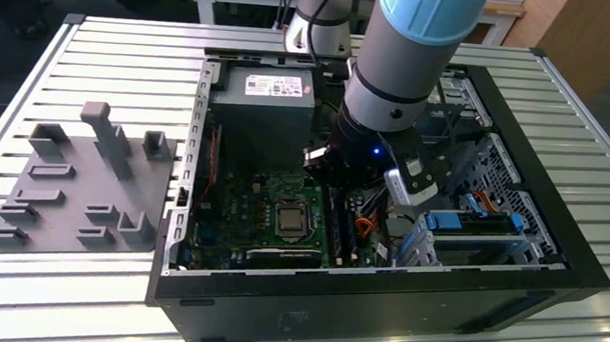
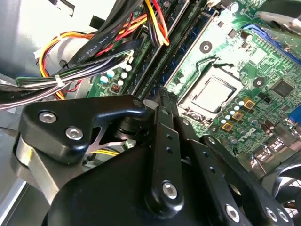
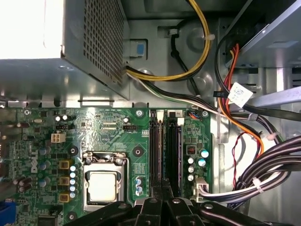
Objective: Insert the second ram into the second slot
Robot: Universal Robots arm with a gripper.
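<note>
Second ram (image 3: pixel 172 155) stands on edge in one of the two parallel memory slots on the motherboard (image 3: pixel 108 136), between the processor socket (image 3: pixel 102 184) and the row of capacitors at the board's edge. In the first wrist view it appears as a long dark strip running straight away from the pincer (image 3: pixel 162 197), with a white latch at its far end. Which of the two slots counts as the second cannot be told. A second dark strip lies in the neighbouring slot just beside it.

Pincer fingers are drawn close together, with only a narrow gap between their tips, directly over the memory slots. The tips do not clamp the ram; whether they press on its top edge cannot be told. In the second wrist view the pincer (image 2: pixel 162 101) and its black linkage hang low above the slots.

In the exterior view the arm (image 1: pixel 406 73) reaches down into the open computer case (image 1: pixel 382 300), which lies on its side on the slatted table (image 1: pixel 108 49). The power supply (image 1: pixel 268 94) sits at the far end of the case. Bundled cables (image 3: pixel 263 169) run beside the board. A grey fixture tray (image 1: pixel 74 194) rests on the table on the exterior view's left, apart from the case.
</note>
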